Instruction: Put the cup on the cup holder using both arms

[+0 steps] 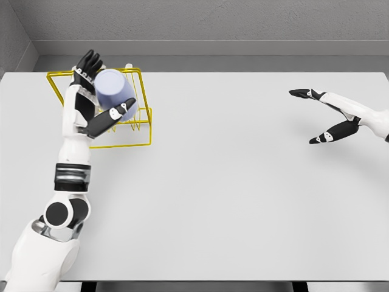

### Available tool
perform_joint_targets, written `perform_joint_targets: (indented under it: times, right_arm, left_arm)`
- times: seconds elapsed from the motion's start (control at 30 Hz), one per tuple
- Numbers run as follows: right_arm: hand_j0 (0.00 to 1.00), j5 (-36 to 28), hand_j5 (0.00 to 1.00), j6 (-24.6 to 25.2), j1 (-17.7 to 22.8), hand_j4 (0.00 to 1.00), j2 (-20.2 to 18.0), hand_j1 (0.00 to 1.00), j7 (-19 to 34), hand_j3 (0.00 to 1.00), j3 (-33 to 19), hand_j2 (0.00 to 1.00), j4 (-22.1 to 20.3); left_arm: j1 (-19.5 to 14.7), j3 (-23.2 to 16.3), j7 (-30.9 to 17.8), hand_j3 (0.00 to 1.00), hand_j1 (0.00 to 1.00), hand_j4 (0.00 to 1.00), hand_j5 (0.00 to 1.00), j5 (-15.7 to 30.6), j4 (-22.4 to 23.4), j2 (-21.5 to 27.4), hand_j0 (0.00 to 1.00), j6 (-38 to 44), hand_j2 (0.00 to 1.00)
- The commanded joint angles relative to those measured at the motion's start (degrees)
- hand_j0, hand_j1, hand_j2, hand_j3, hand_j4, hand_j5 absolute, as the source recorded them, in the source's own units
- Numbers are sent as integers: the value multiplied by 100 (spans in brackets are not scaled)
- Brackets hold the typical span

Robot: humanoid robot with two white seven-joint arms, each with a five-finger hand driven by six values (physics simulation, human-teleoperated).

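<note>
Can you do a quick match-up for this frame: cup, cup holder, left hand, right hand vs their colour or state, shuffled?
Column 1:
1. cup
2. cup holder
3. left hand
4. right hand

Column 2:
A. yellow wire frame at the table's far left
B. open, holding nothing, at the right
C. pale lavender
D. open around the cup over the wire frame

Pairs: 1-C, 2-A, 3-D, 4-B

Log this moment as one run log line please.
left hand: open around cup | cup: over yellow wire cup holder, release not seen | right hand: open, holding nothing, table's right side
</note>
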Motion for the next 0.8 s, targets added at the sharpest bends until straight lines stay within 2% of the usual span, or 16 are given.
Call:
perform_joint_targets:
  times: [0.0,0.33,0.53,0.67,0.77]
  right_arm:
    - [100,-42,100,12,0,100,1,100,-2,100,3,100,-4]
    - [100,-42,100,12,0,100,1,100,-2,100,12,100,14]
    - [100,-42,100,12,0,100,1,100,-2,100,12,100,14]
    - [100,-42,100,12,0,100,1,100,-2,100,21,100,14]
    - [100,-42,100,12,0,100,1,100,-2,100,21,100,14]
  left_arm:
    - [9,22,7,100,100,100,100,-16,-2,-16,100,3,100]
    - [79,39,7,100,100,100,100,10,-55,-7,100,-77,100]
    - [466,514,-20,100,100,100,100,19,-116,19,100,-955,100]
    - [580,927,-11,100,100,100,100,10,-116,72,100,-1263,100]
    - [659,927,16,100,100,100,100,10,-116,107,100,-1254,100]
